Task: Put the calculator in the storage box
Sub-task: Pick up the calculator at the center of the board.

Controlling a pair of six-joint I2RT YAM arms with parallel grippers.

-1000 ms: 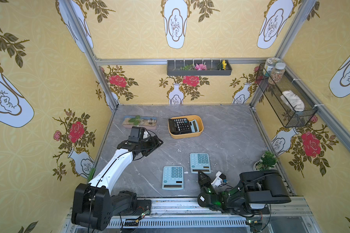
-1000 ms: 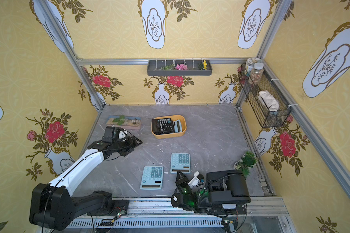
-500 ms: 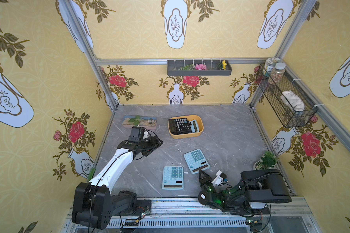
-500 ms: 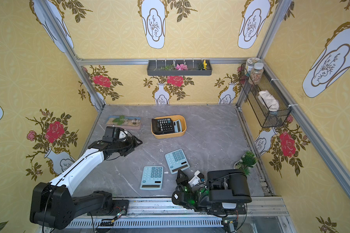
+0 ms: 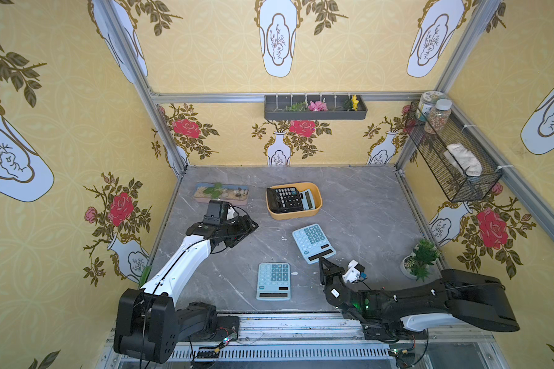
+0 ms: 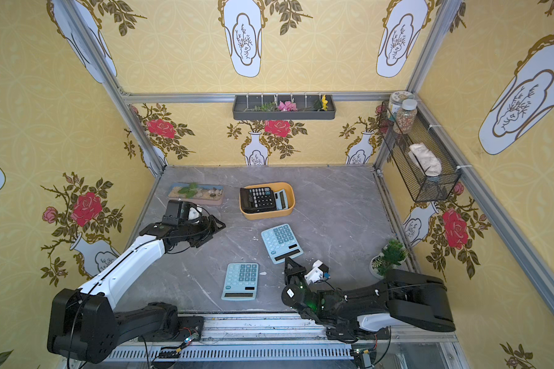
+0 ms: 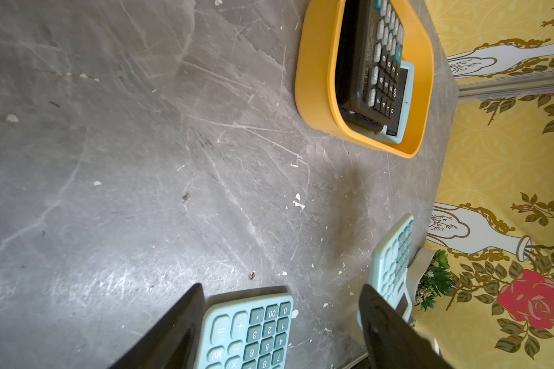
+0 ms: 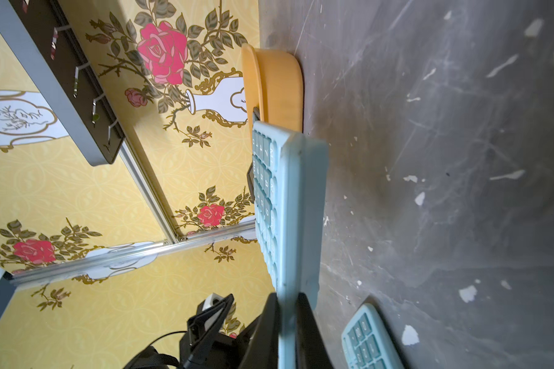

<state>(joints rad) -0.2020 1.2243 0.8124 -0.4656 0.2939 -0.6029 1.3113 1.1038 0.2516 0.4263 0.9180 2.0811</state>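
Storage box (image 5: 293,215), yellow-orange, sits mid-worktop (image 5: 365,207) toward the back edge. Inside it is a black calculator (image 5: 284,199), keys up, covering most of the floor. A second calculator (image 5: 308,198), pale blue, lies partly under it along the box's right side, with only a strip showing.

Right gripper (image 5: 323,262): jaws closed on the display-end edge of the held calculator (image 5: 312,241). In the right wrist view the thin blue edge is pinched between two black fingers (image 8: 269,322). This calculator is skewed, key end toward the box, between the box and the front edge, clear of the box. The gripped end looks raised off the surface; whether the far end touches I cannot tell.

Loose calculator (image 5: 273,281), pale blue, lies flat near the front edge, just left of the right gripper, untouched.

Left gripper (image 5: 244,234): jaws wide apart, empty, above the left part of the worktop.

Planter tray (image 5: 221,202) sits at the back left corner and holds sand, pebbles and green leaves. Wall tray (image 5: 315,115), dark grey, holds flowers. Wire basket (image 5: 480,188) on the right wall holds two jars (image 5: 437,116) and a white bundle (image 5: 464,158). Potted plant (image 5: 422,258) stands by the right edge.
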